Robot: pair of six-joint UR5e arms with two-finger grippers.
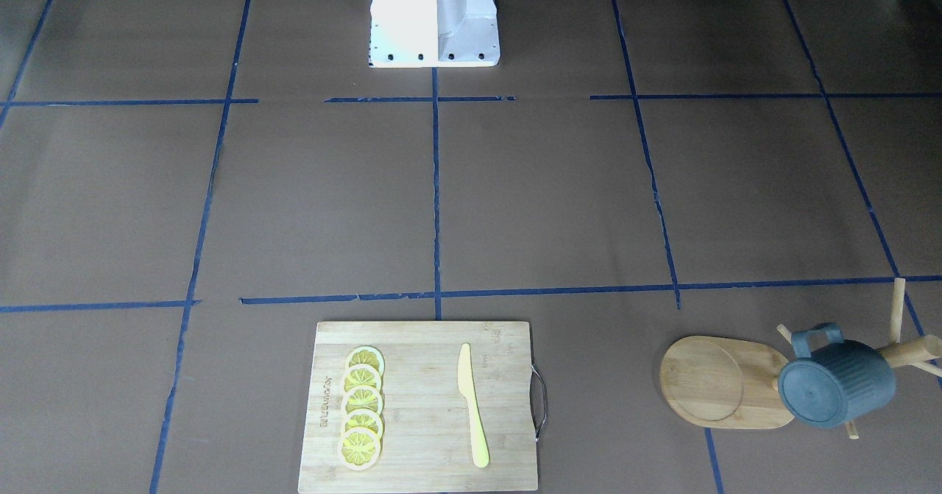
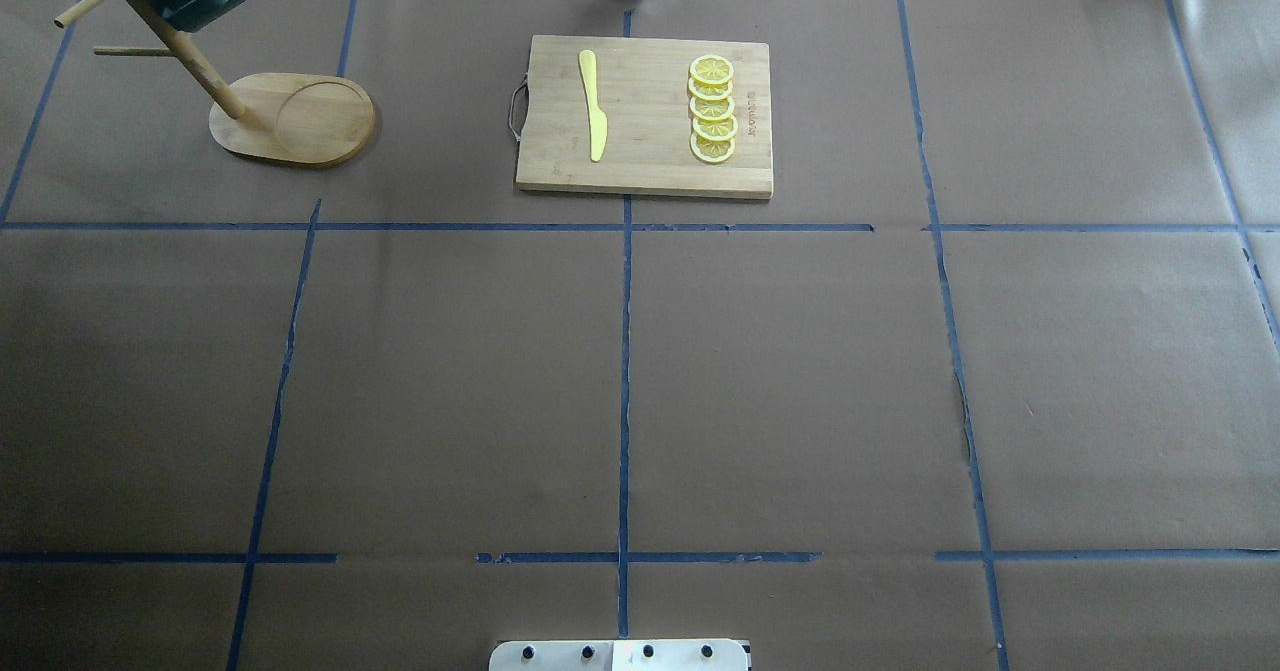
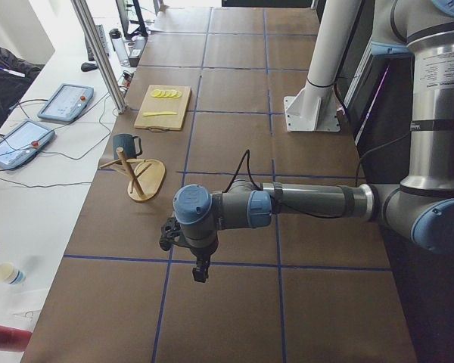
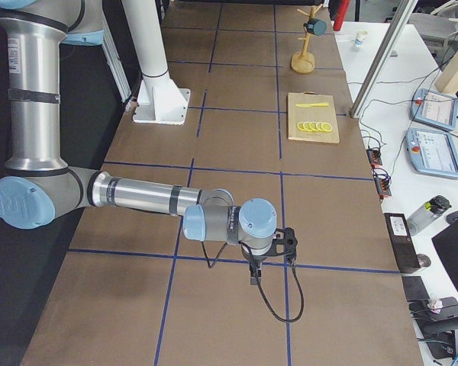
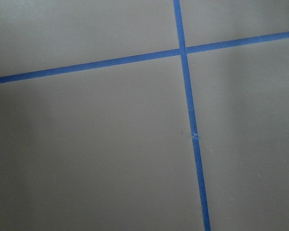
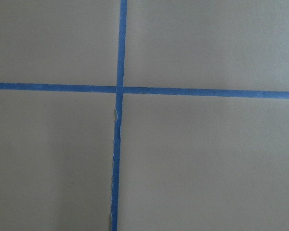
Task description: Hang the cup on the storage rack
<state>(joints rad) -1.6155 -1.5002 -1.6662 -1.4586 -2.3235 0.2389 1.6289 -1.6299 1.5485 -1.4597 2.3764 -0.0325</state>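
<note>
A: Step in hand?

B: Seemingly the last one, already done. Cup up on a peg of the storage rack, apparently hooked by the handle, base turned toward the front camera, clear of the surface.

A: Fingers?

B: Cannot tell. Left fingers and right fingers caught only by the side cameras, small and dark, well apart from the rack. Only bare surface and blue tape in both wrist views.

A: Next move?

B: Probably none beyond a check: handle seated well down the peg, not perched at the tip. If secure, leave alone and hold both arms clear.
</note>
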